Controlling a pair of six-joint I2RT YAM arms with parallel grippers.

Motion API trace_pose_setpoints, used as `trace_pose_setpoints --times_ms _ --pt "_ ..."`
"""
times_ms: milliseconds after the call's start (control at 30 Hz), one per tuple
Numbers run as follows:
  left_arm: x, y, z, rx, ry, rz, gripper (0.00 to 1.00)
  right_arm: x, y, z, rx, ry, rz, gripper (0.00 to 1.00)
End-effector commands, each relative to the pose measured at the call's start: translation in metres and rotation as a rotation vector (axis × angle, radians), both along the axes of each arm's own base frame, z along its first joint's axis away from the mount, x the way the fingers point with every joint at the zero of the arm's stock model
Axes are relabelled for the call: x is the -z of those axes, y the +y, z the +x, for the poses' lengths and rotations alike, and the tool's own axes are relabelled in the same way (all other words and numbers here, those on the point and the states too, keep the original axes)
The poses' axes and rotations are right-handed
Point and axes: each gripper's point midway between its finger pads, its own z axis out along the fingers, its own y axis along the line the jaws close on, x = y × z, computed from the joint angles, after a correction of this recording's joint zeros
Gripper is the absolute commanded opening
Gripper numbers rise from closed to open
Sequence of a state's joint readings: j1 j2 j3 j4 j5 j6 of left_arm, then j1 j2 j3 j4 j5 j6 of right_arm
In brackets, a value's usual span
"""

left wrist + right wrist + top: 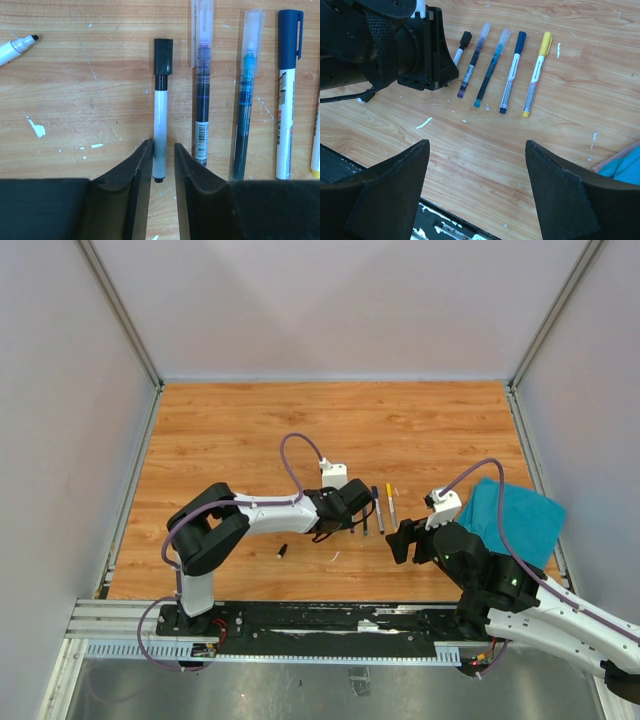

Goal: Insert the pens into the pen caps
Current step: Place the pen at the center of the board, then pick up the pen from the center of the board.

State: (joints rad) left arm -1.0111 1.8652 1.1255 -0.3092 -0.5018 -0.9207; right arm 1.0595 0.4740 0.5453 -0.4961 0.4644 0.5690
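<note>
While the white pen (160, 125) lies along the fingers, black cap (163, 56) pointing away, the left gripper (163, 147) straddles its tail, slightly open.

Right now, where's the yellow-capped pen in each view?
Top external: yellow-capped pen is just right of centre, rightmost in the row.
Left wrist: only a sliver shows at the right edge.
Right wrist: upper middle, rightmost in the row.
Shared landmark: the left gripper, at the opposite end of the row.
</note>
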Motion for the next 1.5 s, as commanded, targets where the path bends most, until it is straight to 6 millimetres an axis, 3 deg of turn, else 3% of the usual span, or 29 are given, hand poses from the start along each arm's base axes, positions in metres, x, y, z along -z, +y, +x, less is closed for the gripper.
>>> trace_pose_setpoints --times_ms 0,367,600,733,833,1067,1300,1467 --pt "0.002 0.004 -0.004 -0.002 0.012 -0.002 0.31 0.0 -0.002 -0.001 0.008 -0.003 -0.003 0.77" --pt "-0.069 0.008 0.01 0.065 -0.133 0.002 0.37 0.002 -0.001 -0.002 0.001 0.002 -0.005 0.77" --pt "-0.091 0.041 0.006 0.237 -0.176 0.107 0.39 0.002 0.0 -0.004 -0.012 0.009 -0.009 0.78" --pt "-0.095 0.065 0.008 0.297 -0.185 0.12 0.51 0.003 0.0 -0.005 -0.02 0.012 -0.013 0.78" --pt "-0.1 0.082 0.018 0.303 -0.19 0.111 0.54 0.003 0.002 -0.008 -0.043 0.023 -0.006 0.78" --pt "-0.096 0.104 0.038 0.322 -0.176 0.109 0.57 0.003 0.007 -0.016 -0.089 0.052 -0.003 0.78" --pt "-0.071 0.117 0.048 0.357 -0.114 0.165 0.58 0.002 0.011 -0.019 -0.112 0.066 -0.005 0.78" --pt "-0.052 0.115 0.048 0.45 -0.065 0.207 0.6 0.002 0.01 -0.019 -0.116 0.068 -0.011 0.79"
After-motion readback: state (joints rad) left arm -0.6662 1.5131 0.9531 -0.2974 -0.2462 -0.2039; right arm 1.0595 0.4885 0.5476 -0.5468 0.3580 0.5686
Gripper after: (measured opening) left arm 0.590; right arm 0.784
